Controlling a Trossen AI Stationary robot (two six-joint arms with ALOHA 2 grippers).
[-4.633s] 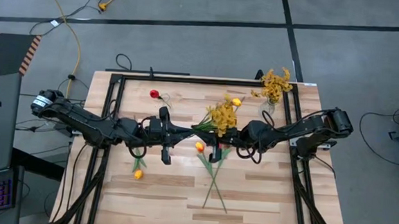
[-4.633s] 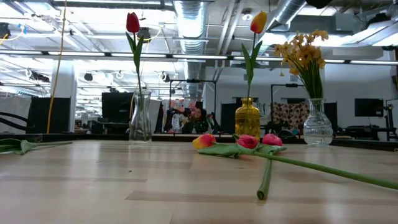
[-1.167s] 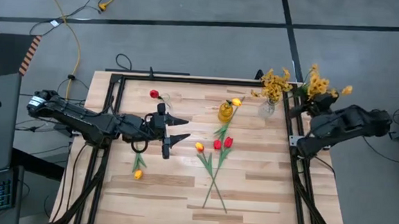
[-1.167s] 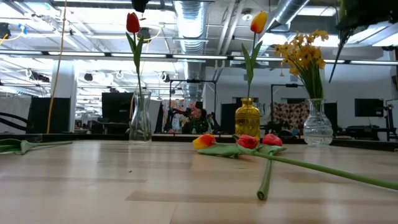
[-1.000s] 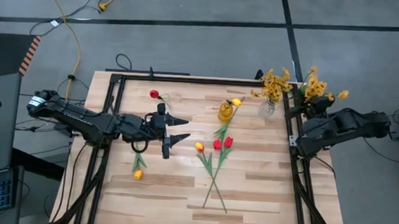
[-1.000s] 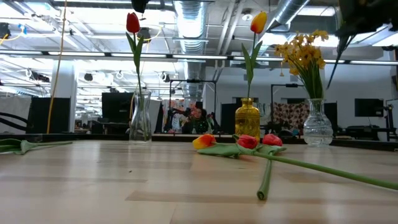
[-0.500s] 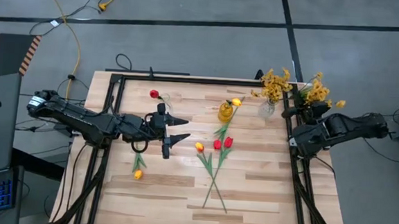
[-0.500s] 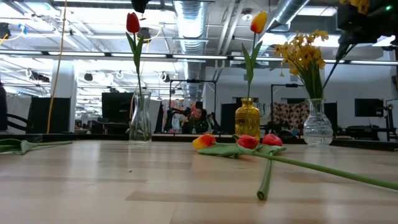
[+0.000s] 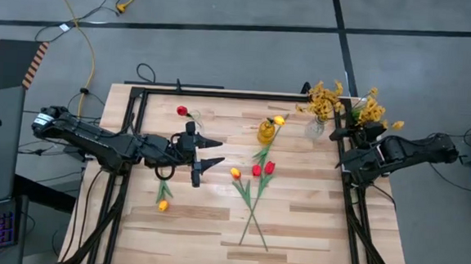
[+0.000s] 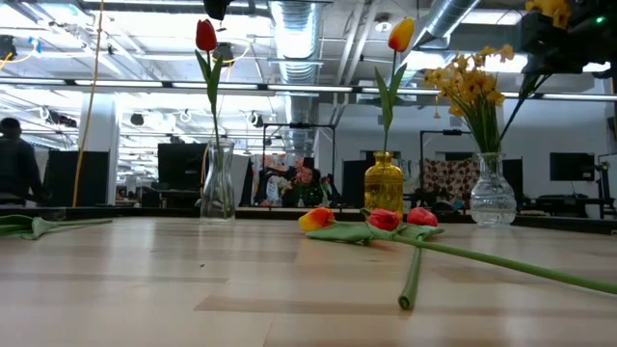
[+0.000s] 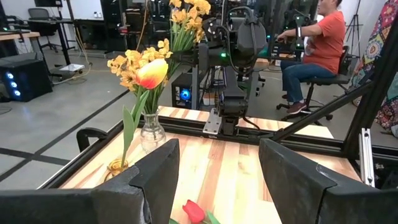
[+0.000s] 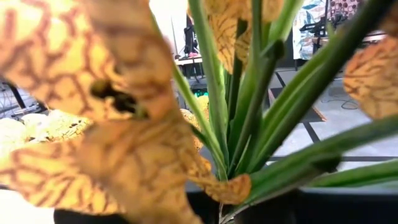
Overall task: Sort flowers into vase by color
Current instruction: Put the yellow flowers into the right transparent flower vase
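My right gripper (image 9: 357, 130) hangs over the table's far right edge, shut on a spray of mustard-yellow blossoms (image 9: 373, 109), close beside the clear vase (image 9: 316, 125) that holds another such spray (image 10: 472, 85). An amber vase (image 10: 384, 185) holds a yellow-orange tulip (image 10: 400, 34). A second clear vase (image 10: 218, 181) holds a red tulip (image 10: 205, 35). One yellow-orange tulip (image 9: 235, 173) and two red tulips (image 9: 263, 168) lie on the table mid-right, and another yellow-orange tulip (image 9: 163, 204) lies at the left. My left gripper (image 9: 213, 151) hovers open over the table's middle left. My right gripper holds the spray by its bundled green stems (image 12: 231, 163), just under the blossoms. The blossoms and the fingers hide the exact place of contact. The spray is lifted clear, blossoms up (image 10: 549, 10), its stem (image 10: 525, 92) slanting down toward the clear vase.
Black frame rails (image 9: 246, 96) run along the table's far, left and right edges. A seated person in an orange shirt (image 11: 317, 43) is beyond the table's right side. Bare wood (image 9: 204, 236) lies along the near edge.
My right gripper has carried the spray toward the table's right, from over the middle to beside the clear vase with the mustard spray. The spray's stem has swung nearer that vase.
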